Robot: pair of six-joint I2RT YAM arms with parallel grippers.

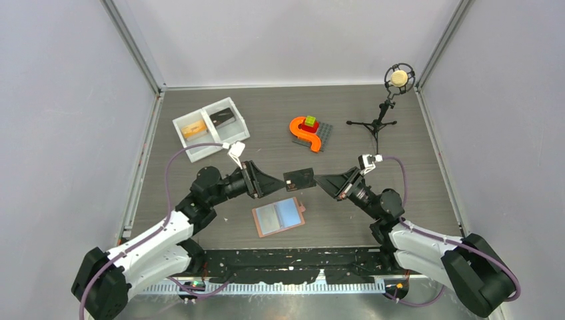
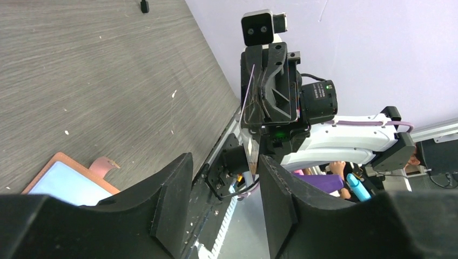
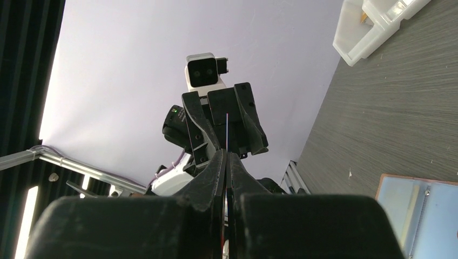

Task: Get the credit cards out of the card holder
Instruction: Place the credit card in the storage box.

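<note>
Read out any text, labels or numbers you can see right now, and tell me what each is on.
Nothing can be read in any view.
Right arm's wrist motor: small white print on its black housing, too small to read.
Credit card: dark face, no legible print from above; edge-on to both wrist cameras.
Card holder: no text visible.
</note>
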